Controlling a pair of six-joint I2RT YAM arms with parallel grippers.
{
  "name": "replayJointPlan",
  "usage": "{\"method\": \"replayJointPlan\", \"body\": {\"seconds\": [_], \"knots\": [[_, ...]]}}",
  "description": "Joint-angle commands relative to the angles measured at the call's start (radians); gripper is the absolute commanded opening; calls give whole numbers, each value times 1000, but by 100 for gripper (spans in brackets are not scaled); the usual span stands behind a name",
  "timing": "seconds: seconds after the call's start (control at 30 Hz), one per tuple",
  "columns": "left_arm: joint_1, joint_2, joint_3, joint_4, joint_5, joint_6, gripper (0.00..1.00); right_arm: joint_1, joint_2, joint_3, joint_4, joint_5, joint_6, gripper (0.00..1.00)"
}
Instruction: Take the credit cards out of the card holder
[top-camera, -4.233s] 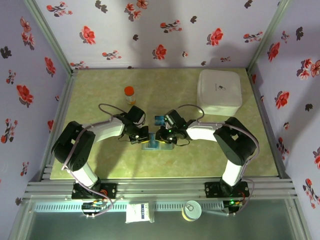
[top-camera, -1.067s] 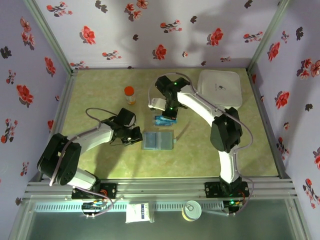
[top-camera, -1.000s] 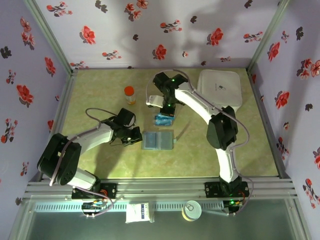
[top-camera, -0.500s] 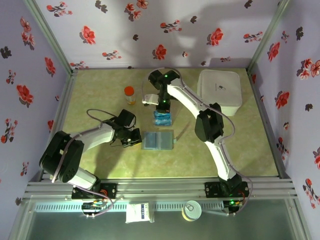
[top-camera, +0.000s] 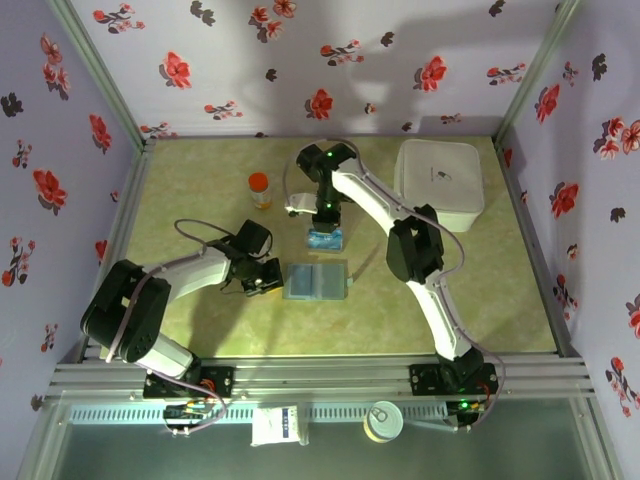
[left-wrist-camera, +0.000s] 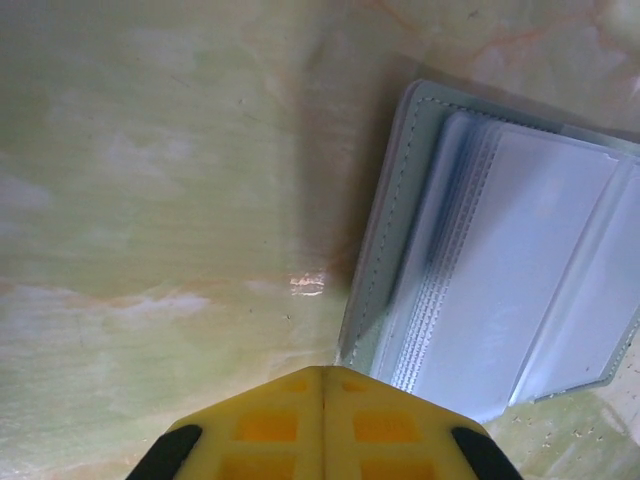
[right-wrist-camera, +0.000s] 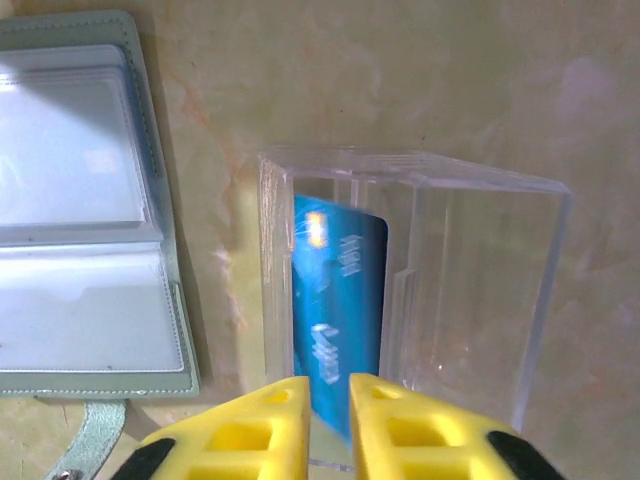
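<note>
From above, the card holder (top-camera: 316, 280) is lying open on the surface (top-camera: 200, 325). The left hand (left-wrist-camera: 323, 372) is squeezing shut by its left edge, maybe steadying it. The right hand (right-wrist-camera: 329, 385) is hanging slightly open, maybe dropping a blue card (right-wrist-camera: 335, 300) into a clear box (right-wrist-camera: 470, 290).

We are looking into a robot test cell, a lab rig rather than a home. A pale green marbled table (top-camera: 510, 290) is boxed in by lilac wall panels printed with red and black flowers (top-camera: 330, 60). Aluminium frame posts (top-camera: 95, 70) rise at the table's far corners, and a ribbed aluminium rail (top-camera: 320, 385) runs along its near edge. Bolted there are the left black-and-white robot arm (top-camera: 150, 310) and the right black-and-white robot arm (top-camera: 445, 320).
</note>
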Motion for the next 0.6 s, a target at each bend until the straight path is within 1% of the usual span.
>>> {"method": "replayJointPlan", "body": {"seconds": [0.0,0.1,0.2,0.33,0.43,0.57], "knots": [[5,8,-12,-4,11,-4,5,-11,-30,20,-42,-12,11,21],[4,6,-9,-2,14,-6,5,-14,-80,-17,-17,-32,38,24],[-1,7,-6,0,18,-9,5,-13,-139,-100,53,-52,92,25],[-10,12,-7,7,20,-13,5,-9,-238,-256,204,-57,232,27],[-13,11,-10,10,21,-18,5,3,-322,-401,356,-52,401,28],[-15,5,-5,16,14,-21,5,31,-437,-624,617,-55,731,29]]}}
